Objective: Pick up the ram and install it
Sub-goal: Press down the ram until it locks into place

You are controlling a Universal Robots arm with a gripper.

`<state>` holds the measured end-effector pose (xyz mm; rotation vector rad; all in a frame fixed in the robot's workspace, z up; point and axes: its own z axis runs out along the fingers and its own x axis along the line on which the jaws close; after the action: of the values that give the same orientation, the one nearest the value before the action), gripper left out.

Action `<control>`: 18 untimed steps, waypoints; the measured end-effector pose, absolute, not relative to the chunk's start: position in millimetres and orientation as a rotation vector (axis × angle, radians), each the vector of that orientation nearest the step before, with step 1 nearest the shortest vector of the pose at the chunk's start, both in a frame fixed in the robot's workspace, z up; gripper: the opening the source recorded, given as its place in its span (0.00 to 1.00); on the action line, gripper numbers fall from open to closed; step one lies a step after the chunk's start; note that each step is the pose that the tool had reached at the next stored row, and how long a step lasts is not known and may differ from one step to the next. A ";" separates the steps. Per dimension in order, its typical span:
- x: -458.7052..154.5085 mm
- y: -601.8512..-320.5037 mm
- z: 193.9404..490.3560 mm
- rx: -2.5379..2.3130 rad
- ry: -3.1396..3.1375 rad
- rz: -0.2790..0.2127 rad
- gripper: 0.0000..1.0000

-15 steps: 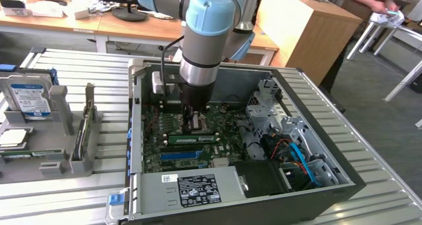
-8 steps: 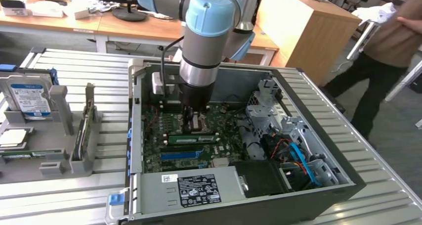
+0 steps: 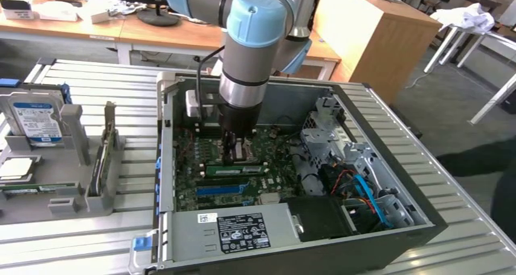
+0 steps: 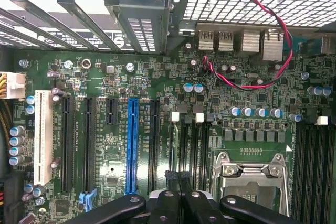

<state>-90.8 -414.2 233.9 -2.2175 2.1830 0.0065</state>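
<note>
The black two-fingered gripper (image 3: 238, 156) hangs inside the open grey computer case (image 3: 387, 166), its tips hidden among dark parts; fingers pressed together, holding nothing. The long green ram stick with white label (image 3: 235, 168) sits just beside it on the green motherboard (image 4: 220, 90).

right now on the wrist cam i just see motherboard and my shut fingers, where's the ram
Observer: The ram, green with a white label, sits on the board inside the case, right by the fingers; I can't tell if they touch.
Operator: anything outside the case
Observer: A hard drive stands in a grey holder at the exterior view's left.
</note>
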 end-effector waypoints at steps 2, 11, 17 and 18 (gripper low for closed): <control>-90.8 -414.1 233.9 -2.217 2.183 0.007 0.11; -90.9 -414.8 232.9 -2.217 2.183 0.007 0.11; -90.9 -414.9 230.9 -2.218 2.183 0.006 0.11; -90.9 -414.9 230.9 -2.217 2.183 0.006 0.11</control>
<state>-90.9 -414.9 230.9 -2.2175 2.1832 0.0064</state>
